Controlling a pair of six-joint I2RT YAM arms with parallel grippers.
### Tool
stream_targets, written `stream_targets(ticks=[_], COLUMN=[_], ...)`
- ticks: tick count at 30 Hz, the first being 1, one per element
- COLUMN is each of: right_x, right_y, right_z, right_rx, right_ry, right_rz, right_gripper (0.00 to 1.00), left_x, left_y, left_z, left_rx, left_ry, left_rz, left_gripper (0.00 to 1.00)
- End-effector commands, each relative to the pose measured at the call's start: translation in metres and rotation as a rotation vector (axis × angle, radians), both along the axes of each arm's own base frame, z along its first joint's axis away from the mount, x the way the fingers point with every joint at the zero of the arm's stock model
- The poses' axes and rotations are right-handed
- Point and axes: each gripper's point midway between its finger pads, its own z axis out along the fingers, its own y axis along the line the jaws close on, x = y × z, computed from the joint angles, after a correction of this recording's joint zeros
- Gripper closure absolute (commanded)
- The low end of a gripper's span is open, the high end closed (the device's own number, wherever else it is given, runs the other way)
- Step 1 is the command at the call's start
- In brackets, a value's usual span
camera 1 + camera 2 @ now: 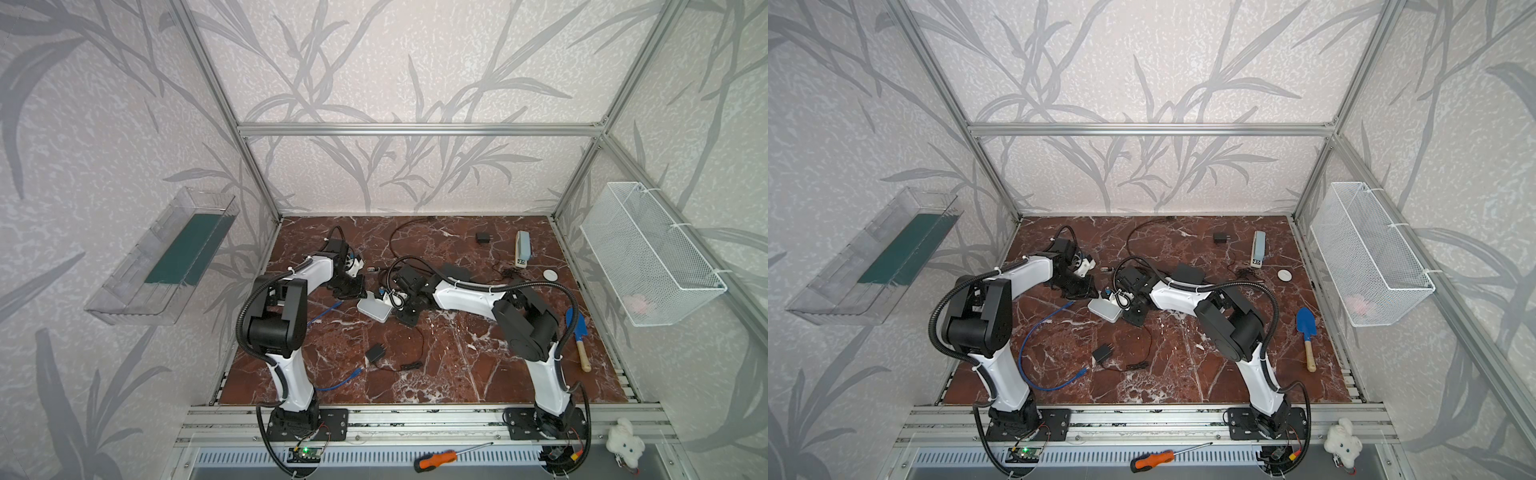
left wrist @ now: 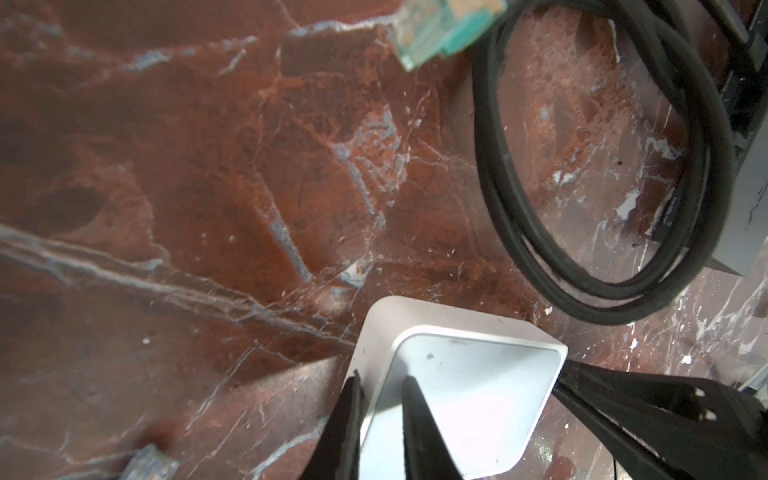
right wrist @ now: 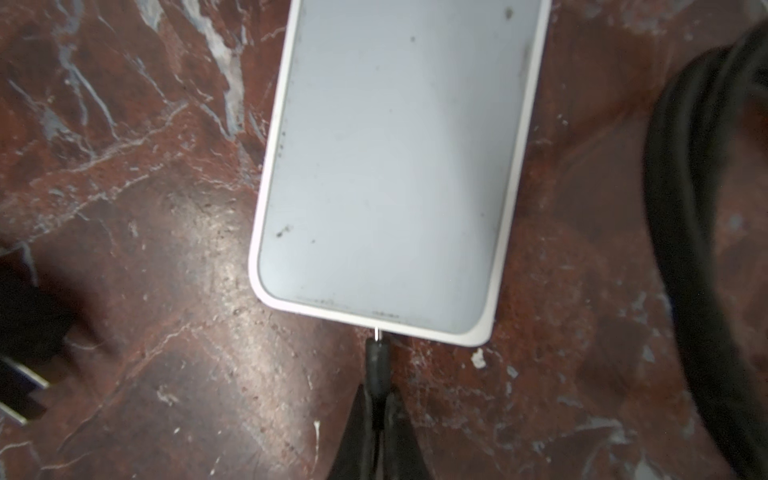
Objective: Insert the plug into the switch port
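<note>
White box (image 1: pixel 374 311) gripped by left gripper (image 2: pixel 382 376); right gripper (image 3: pixel 376 392), low, pinches plug (image 3: pixel 377 357).

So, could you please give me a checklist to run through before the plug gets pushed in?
1. The plug clamped in the right pincer: ok.
2. Its metal tip meets the near edge of the white box: ok.
3. Tip lined up with the switch port: cannot tell, socket hidden.
4. The left pincer bracing the box: fingers straddle its edge, firm clamp cannot tell.
5. The thin cord lying slack: ok.
6. The thick black cable clear of the plug: ok.
</note>
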Motion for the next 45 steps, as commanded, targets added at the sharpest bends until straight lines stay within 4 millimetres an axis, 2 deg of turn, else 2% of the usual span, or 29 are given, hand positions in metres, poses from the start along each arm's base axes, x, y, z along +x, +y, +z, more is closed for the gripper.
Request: stream_targets(ticks=[1, 4, 10, 15, 22, 29, 35, 41, 45], right_x=[0.031, 0.031, 0.021, 0.022, 0.016, 0.018, 0.022, 0.028, 0.022], right_y=[0.043, 0.044, 0.024, 0.022, 0.022, 0.029, 0.035, 0.040, 0.046], right_z=[0.062, 0.064, 0.054, 0.052, 0.055, 0.039, 0.037, 0.031, 0.035], right_rx=[0.231, 0.235, 0.157, 0.150, 0.144, 0.123, 0.149, 0.193, 0.234], right_ry=[-0.148, -0.143, -0.136, -0.128, -0.114, -0.086, -0.071, -0.091, -0.078], right_rz=[0.003, -0.001, 0.057, 0.122, 0.167, 0.211, 0.177, 0.140, 0.162], right_gripper=[0.94, 0.94, 0.94, 0.94, 0.94, 0.94, 0.94, 0.94, 0.94], left_x=[-0.060, -0.060, -0.048, -0.038, -0.029, -0.035, -0.044, -0.045, -0.046], left_y=[-0.014, -0.011, 0.001, -0.003, -0.007, -0.010, -0.020, -0.021, -0.022], left_z=[-0.022, -0.024, -0.023, -0.017, -0.015, -0.025, -0.027, -0.027, -0.028], left_rx=[-0.048, -0.029, 0.001, -0.025, -0.045, -0.053, -0.092, -0.101, -0.110], left_ry=[0.243, 0.247, 0.228, 0.203, 0.180, 0.202, 0.227, 0.235, 0.241], left_rz=[-0.028, -0.026, 0.011, -0.013, -0.021, -0.039, -0.056, -0.070, -0.073], left_gripper=[0.81, 0.81, 0.81, 0.71, 0.61, 0.64, 0.68, 0.69, 0.69])
